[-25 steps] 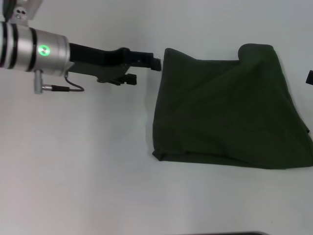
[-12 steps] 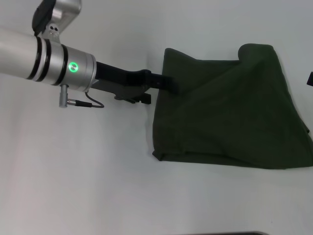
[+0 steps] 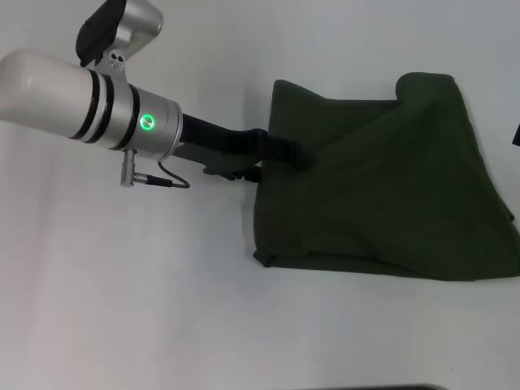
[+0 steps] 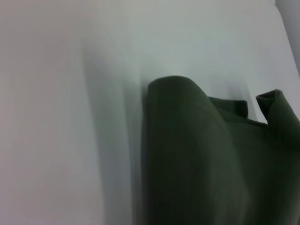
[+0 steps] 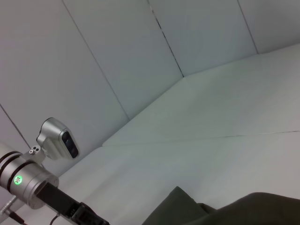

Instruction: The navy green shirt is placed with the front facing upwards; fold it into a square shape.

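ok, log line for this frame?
left gripper: over shirt far-left edge | right gripper: parked at right | shirt: partly folded, plain side up, on table | fold: unfinished

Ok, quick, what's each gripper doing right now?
Left gripper: over the left edge of the shirt, fingers on the cloth; it has not closed on it yet.
Right gripper: only a dark sliver shows at the right edge of the head view; state cannot be told.

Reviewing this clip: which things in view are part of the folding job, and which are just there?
Part of the job:
- navy green shirt, partly folded
- left gripper, over the shirt's left edge

Just there:
- white table
- right gripper, barely visible at the right edge
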`<state>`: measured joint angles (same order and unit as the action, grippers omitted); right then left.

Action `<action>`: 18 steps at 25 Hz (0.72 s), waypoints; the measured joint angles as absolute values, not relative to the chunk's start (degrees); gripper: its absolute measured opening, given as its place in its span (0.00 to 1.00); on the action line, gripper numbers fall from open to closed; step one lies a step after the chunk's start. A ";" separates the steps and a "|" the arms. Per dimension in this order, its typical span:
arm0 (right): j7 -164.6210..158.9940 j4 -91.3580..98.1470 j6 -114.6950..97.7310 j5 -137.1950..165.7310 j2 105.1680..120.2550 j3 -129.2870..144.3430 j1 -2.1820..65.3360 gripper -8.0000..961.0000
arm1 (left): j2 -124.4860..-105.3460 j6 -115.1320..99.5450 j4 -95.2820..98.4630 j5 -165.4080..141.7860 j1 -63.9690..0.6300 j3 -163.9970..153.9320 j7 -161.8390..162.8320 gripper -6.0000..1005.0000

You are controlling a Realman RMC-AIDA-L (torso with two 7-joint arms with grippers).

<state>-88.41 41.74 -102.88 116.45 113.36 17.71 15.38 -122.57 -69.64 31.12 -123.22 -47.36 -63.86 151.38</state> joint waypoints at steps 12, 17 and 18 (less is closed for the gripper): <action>-88.41 41.75 -103.45 116.51 113.48 16.37 14.77 0.80 | -124.03 -69.94 30.16 -122.98 -49.94 -65.08 151.34 0.80; -88.43 41.75 -103.85 116.34 113.53 16.34 14.61 0.80 | -123.82 -70.18 29.54 -123.09 -50.83 -66.44 151.38 0.77; -88.45 41.74 -103.86 116.33 113.53 16.34 14.61 0.80 | -123.80 -70.29 29.66 -123.01 -50.80 -66.42 151.38 0.76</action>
<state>-88.45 41.74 -103.86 116.33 113.53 16.34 14.61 -123.80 -70.29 29.66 -123.01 -50.80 -66.42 151.38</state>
